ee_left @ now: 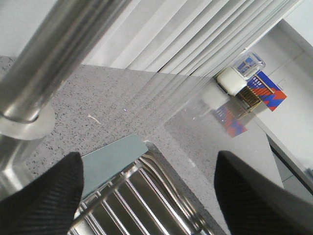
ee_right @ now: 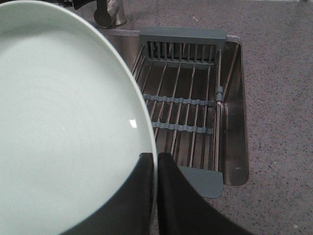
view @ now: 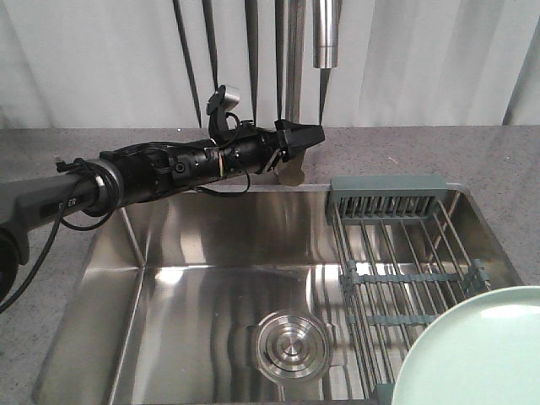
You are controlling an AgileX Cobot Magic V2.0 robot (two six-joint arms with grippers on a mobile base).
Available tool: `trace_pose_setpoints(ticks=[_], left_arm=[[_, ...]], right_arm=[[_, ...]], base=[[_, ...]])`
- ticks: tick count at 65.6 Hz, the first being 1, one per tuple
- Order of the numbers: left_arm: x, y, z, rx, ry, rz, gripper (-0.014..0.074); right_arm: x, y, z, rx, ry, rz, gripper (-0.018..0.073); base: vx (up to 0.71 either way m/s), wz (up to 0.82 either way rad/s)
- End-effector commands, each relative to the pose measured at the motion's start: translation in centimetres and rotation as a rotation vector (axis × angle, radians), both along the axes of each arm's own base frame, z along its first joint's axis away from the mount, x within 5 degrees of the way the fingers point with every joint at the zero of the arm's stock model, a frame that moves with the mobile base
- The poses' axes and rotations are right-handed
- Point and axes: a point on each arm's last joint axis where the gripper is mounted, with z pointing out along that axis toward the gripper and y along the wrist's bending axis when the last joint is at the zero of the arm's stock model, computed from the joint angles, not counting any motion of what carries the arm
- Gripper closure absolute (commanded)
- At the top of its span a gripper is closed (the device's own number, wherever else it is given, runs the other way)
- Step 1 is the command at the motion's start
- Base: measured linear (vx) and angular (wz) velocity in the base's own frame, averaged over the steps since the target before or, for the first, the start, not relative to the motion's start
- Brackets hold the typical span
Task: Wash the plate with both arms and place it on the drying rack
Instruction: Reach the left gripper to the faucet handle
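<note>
Place: kitchen | steel sink (view: 126, 278) sunk in speckled grey table (view: 422, 148) | tap (view: 325, 34) above it | drying rack (view: 386, 187) across the basin's right side | pale curtain (view: 101, 59) behind

A plain, glossy, pale mint-green plate (ee_right: 63, 122). A drying rack (ee_right: 183, 100) of silver steel rods with grey-green plastic ends and cross bars. A brushed silver sink (view: 202, 287) streaked with bright reflections. A grey table (view: 51, 143) finely speckled with white and dark flecks. The left end effector (view: 305, 137) and right end effector (ee_right: 156, 164) are black. A white pleated curtain (view: 101, 59). A small box (ee_left: 261, 90) patterned blue, orange-red and white.
</note>
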Motion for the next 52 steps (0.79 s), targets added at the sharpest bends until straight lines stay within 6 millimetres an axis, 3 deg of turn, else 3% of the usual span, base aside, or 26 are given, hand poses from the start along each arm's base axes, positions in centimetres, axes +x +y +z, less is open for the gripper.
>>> trace_pose_setpoints(ticks=[1,23,41,52], left_arm=[[-1.5,-0.7,5.0,-0.149,-0.099,-0.115,0.0072],[-3.1,-1.2,4.2,-0.083,-0.033,-0.304,0.0072],[-3.1,-1.1,4.4,-0.094,-0.024,-0.308,0.0072],[-2.2,0.3,4.6,-0.118,0.001,-0.258,0.0094]], right_arm=[[0.5,0.1,1.2,0.011,-0.073,-0.008,0.0564],[0.5,0.1,1.2,0.011,-0.073,-0.008,0.0564],[0.5,0.1,1.2,0.011,-0.073,-0.008,0.0564],[0.5,0.1,1.2,0.011,-0.073,-0.008,0.0564]], base=[[0.00,0.00],[0.00,0.00],[0.00,0.00],[0.00,0.00]])
